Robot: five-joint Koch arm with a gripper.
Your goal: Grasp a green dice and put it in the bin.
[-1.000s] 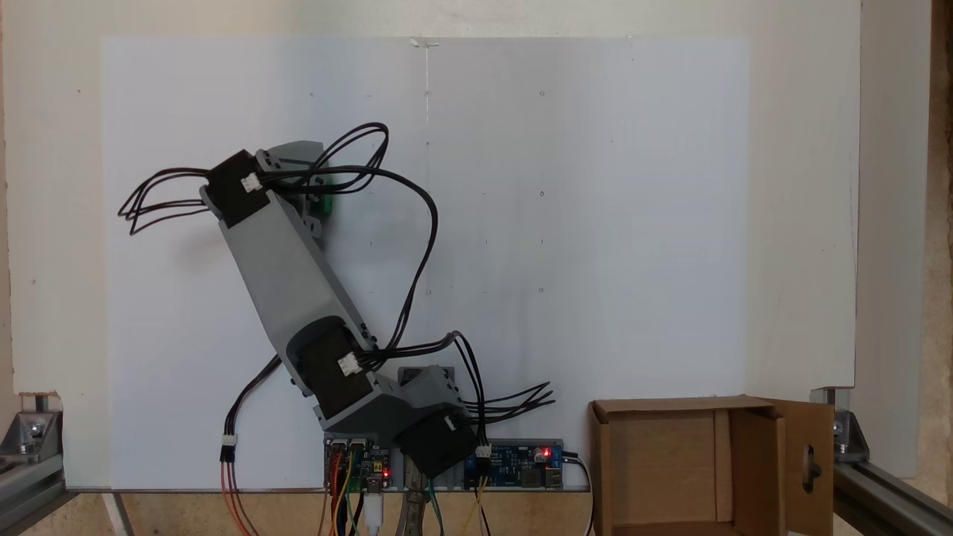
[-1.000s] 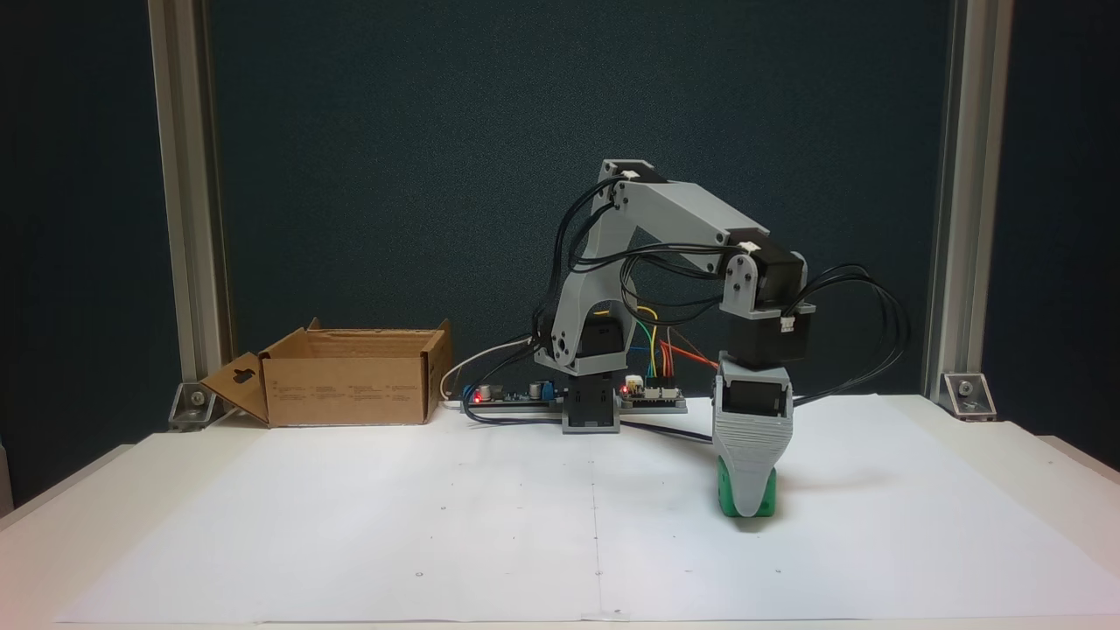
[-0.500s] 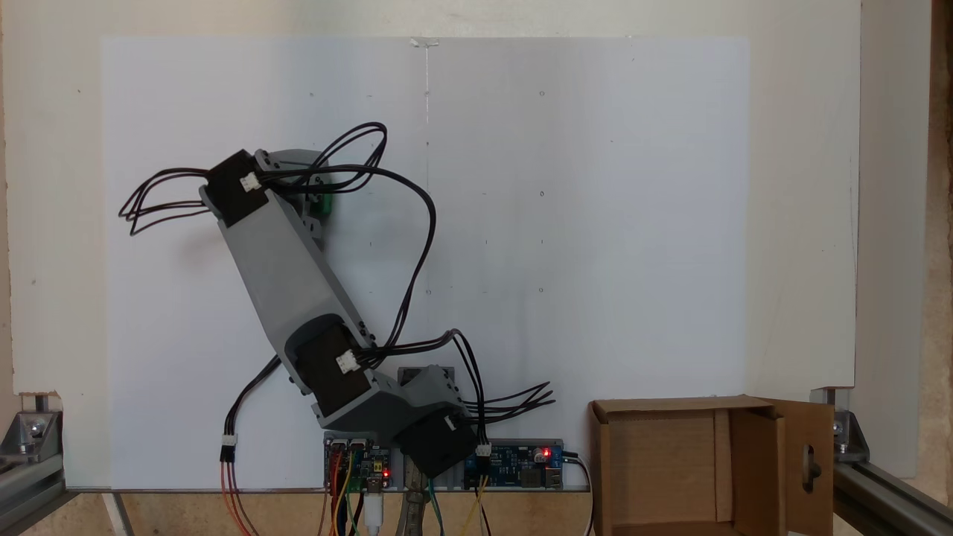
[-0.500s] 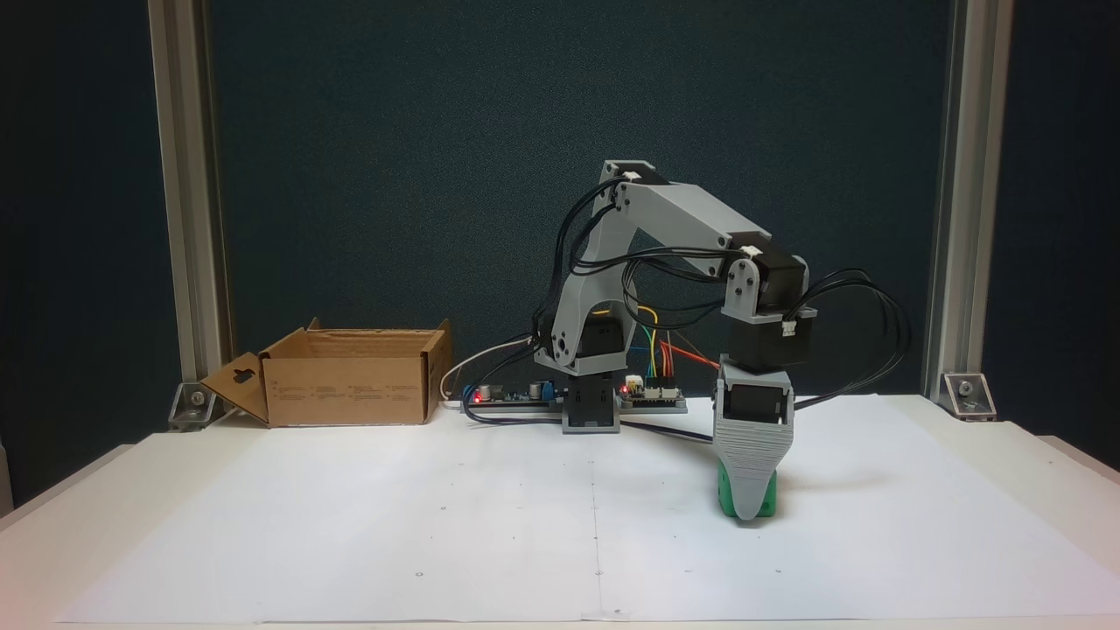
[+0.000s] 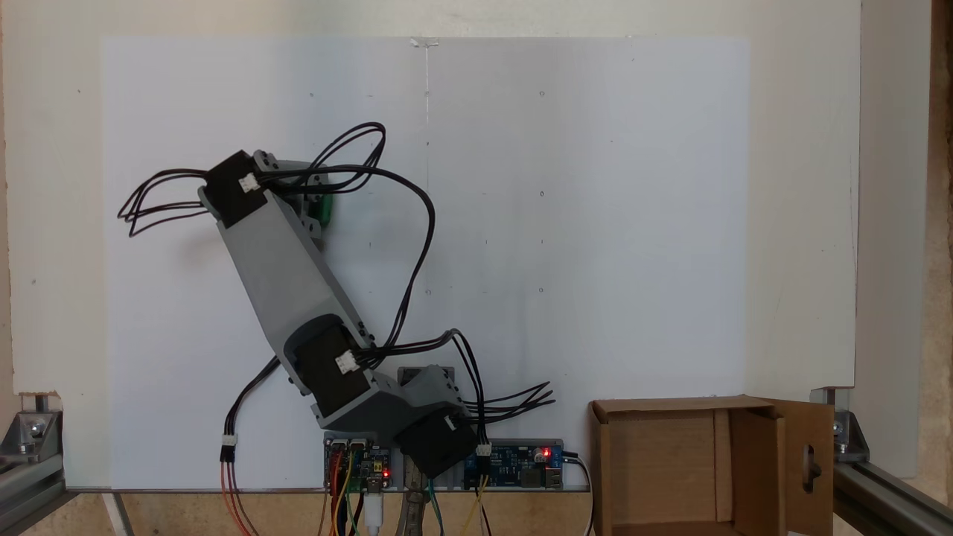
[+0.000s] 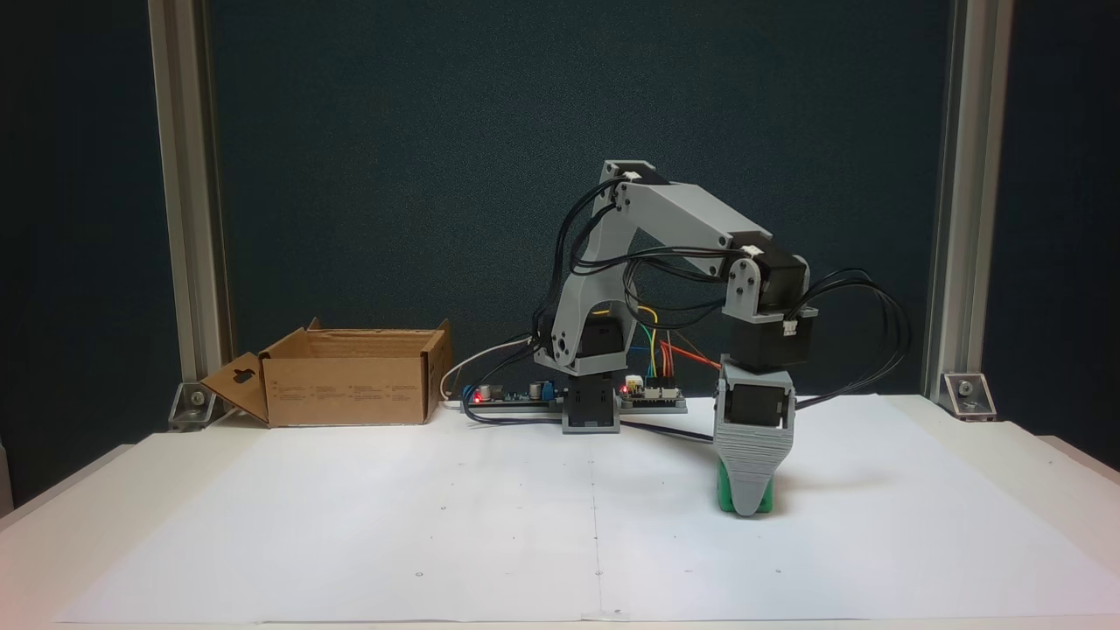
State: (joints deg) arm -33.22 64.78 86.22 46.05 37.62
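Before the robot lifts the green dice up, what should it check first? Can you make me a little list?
1. Gripper down at the green dice: ok.
2. Dice squeezed firmly between the jaws: cannot tell, one jaw hides the other.
3. Dice on the white paper, not lifted: ok.
4. Bin open on top: ok.
5. Paper between dice and bin bare: ok.
6. Cables hanging loose, not snagged: ok.

the small bright green plastic dice looks smooth and a bit glossy, the grey ridged plastic gripper is matt, the brown corrugated cardboard bin is dull and rough, and the white paper sheet is smooth and matt
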